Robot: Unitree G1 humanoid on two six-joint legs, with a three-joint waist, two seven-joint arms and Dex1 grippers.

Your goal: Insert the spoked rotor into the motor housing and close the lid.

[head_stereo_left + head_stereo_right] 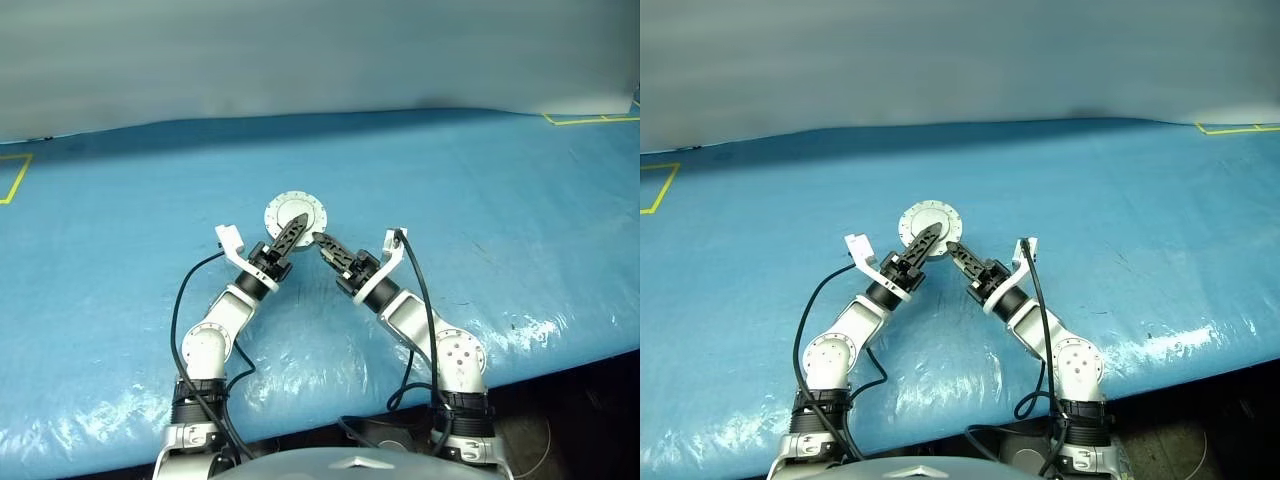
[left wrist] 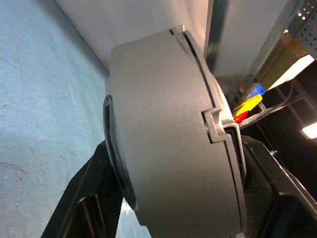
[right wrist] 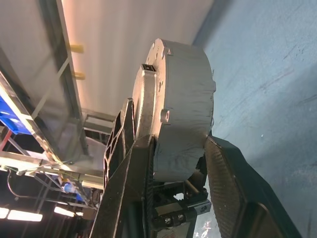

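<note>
Above the blue tabletop (image 1: 120, 300), near its middle and just ahead of both arms, the left gripper holds the motor housing (image 3: 184, 119) with the lid (image 1: 297, 212) closed flat on top, its plain light-grey outer face with small dots around the rim turned up. The left gripper (image 1: 292, 232) reaches in from the near left and the right gripper (image 1: 326, 245) from the near right, so the two meet at the housing's near side.

In the left wrist view the round grey wall of the housing stands between the two black fingers (image 2: 84, 203) of the left gripper, one finger on each flank and close against it, the jaws spread wide to the width of the body. In the right wrist view the right gripper only reaches toward the housing's rim and does not straddle it, with the jaws partly spread; whether the pads press on the metal I cannot tell. The seam between lid and body runs around the rim.
</note>
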